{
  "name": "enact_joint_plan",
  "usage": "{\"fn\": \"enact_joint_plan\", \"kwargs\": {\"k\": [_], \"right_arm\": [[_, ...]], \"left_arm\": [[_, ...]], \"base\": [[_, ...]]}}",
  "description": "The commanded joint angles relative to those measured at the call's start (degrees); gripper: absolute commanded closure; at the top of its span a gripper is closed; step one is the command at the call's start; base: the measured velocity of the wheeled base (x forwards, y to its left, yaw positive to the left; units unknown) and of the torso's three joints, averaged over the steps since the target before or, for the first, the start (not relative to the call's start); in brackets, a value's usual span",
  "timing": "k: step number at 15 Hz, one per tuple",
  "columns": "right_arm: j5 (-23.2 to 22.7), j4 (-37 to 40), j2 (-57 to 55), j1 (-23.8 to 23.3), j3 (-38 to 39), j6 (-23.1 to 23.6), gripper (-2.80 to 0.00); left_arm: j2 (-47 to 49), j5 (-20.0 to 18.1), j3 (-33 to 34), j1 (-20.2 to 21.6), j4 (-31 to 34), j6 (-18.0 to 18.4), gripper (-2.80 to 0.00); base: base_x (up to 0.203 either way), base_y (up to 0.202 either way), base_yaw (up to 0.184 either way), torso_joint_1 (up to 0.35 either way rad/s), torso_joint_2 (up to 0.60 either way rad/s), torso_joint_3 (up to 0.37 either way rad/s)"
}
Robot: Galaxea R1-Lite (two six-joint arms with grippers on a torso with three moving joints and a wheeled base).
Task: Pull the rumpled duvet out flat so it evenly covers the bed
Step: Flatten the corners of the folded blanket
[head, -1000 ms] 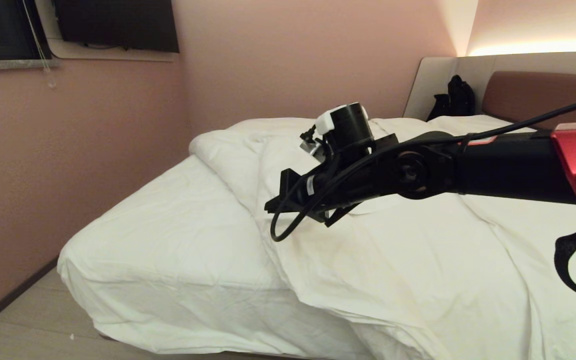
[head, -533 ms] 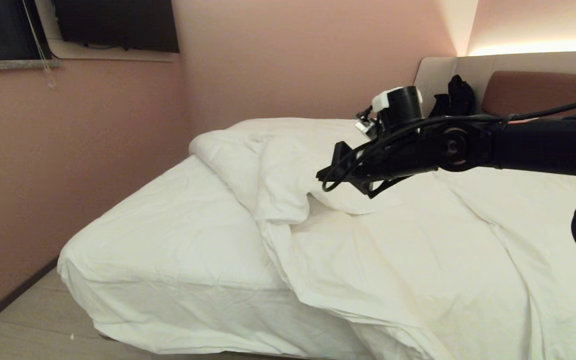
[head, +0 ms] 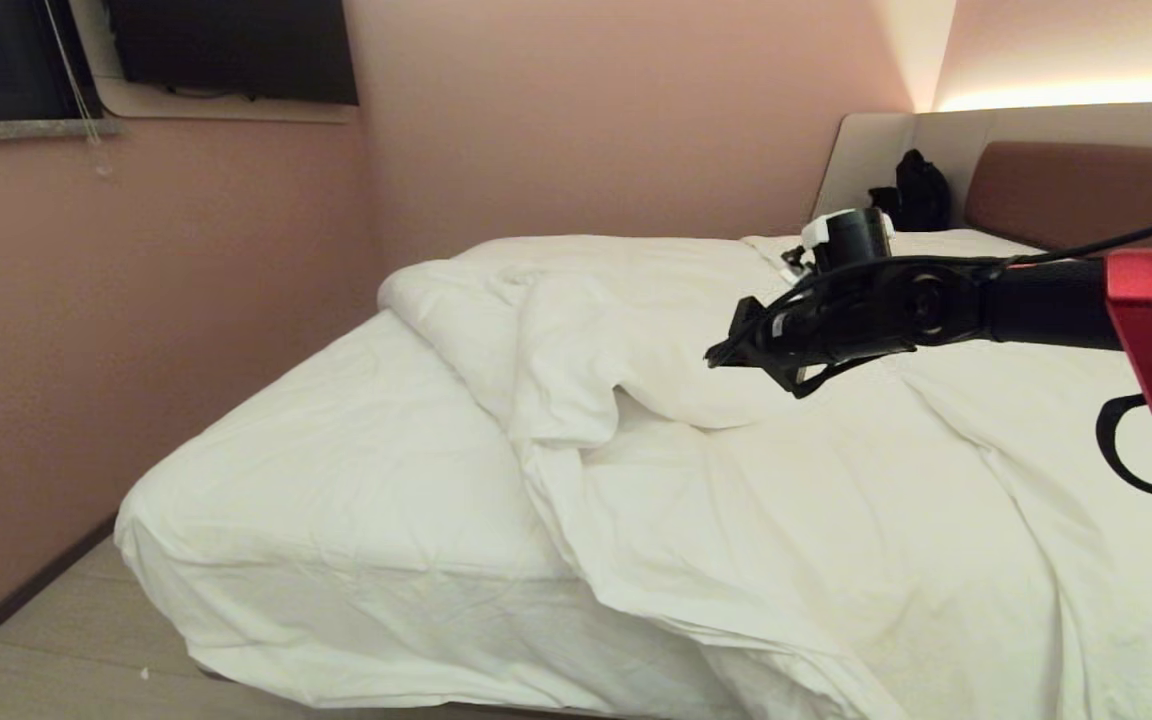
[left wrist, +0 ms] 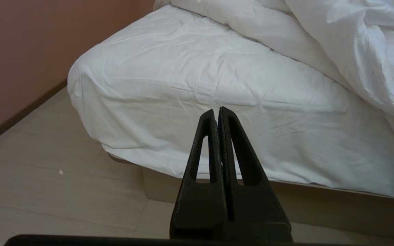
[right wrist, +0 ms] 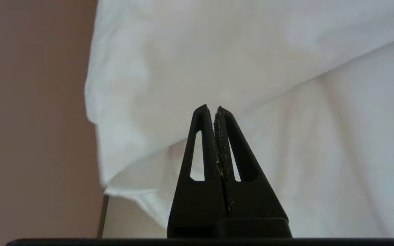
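- My right gripper (head: pixel 721 357) hangs in the air over the middle of the bed (head: pixel 336 480), its arm reaching in from the right of the head view.
- In the right wrist view its fingers (right wrist: pixel 204 143) are pressed tight together and hold nothing; white fabric fills the space beyond the tips.
- From the head view I see the gripper above the cloth and apart from it; I cannot tell how near.
- The duvet (head: pixel 786 500) lies rumpled across the right and far parts of the bed, one thick fold turned back on itself near the centre.
- The near left corner of the mattress sheet (head: pixel 316 470) lies bare; the duvet's edge runs slantwise across it and spills over the bed's near side.
- My left gripper (left wrist: pixel 219 112) is held up off the floor by the foot of the bed, jaws fully closed and empty, pointing about level.
- At the head end I see the reddish-brown headboard (head: pixel 1086 190) with a black bag (head: pixel 916 195) leaning against its pale side panel.
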State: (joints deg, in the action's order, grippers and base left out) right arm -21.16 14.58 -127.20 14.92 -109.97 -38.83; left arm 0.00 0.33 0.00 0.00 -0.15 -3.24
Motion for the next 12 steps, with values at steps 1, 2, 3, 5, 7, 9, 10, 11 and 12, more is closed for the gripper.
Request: {"fn": "enact_joint_plan", "kwargs": {"k": [1,2,3,5,7,9,10,11,12], "right_arm": [[-0.16,-0.42,-4.59,-2.71,-0.21,-1.29,0.00],[-0.08,-1.25,-6.05,-4.24,-0.23,-2.19,0.00],[-0.02,-1.96,-6.79,-5.13,-0.24,-3.05,-2.80],[0.07,-2.71,-8.31,-6.72,-0.38,-3.55,-2.80],[1.70,-2.90,-9.17,-6.99,-0.51,-4.47,-2.80],[4.95,-2.98,-10.48,-6.92,-0.51,-4.76,-2.80],[5.25,-2.89,-10.78,-6.92,-0.51,-4.76,-2.80],[5.41,-2.95,-11.04,-6.84,-0.51,-4.76,-2.80],[5.96,-2.98,-11.40,-6.65,-0.51,-4.68,-2.80]], "left_arm": [[0.00,0.02,0.00,0.00,-0.03,-0.01,0.00],[0.00,0.02,0.00,0.00,-0.03,-0.01,0.00],[0.00,0.02,0.00,0.00,-0.03,-0.01,0.00],[0.00,0.02,0.00,0.00,-0.03,-0.01,0.00],[0.00,0.02,0.00,0.00,-0.03,-0.01,0.00],[0.00,0.02,0.00,0.00,-0.03,0.08,0.00],[0.00,0.02,0.00,0.00,-0.03,0.08,0.00],[0.00,0.02,0.00,0.00,-0.03,0.03,0.00],[0.00,0.02,0.00,0.00,-0.03,0.02,0.00]], "base": [[0.000,0.000,0.000,0.000,0.00,0.000],[0.000,0.000,0.000,0.000,0.00,0.000],[0.000,0.000,0.000,0.000,0.00,0.000],[0.000,0.000,0.000,0.000,0.00,0.000],[0.000,0.000,0.000,0.000,0.00,0.000],[0.000,0.000,0.000,0.000,0.00,0.000],[0.000,0.000,0.000,0.000,0.00,0.000],[0.000,0.000,0.000,0.000,0.00,0.000],[0.000,0.000,0.000,0.000,0.00,0.000]]}}
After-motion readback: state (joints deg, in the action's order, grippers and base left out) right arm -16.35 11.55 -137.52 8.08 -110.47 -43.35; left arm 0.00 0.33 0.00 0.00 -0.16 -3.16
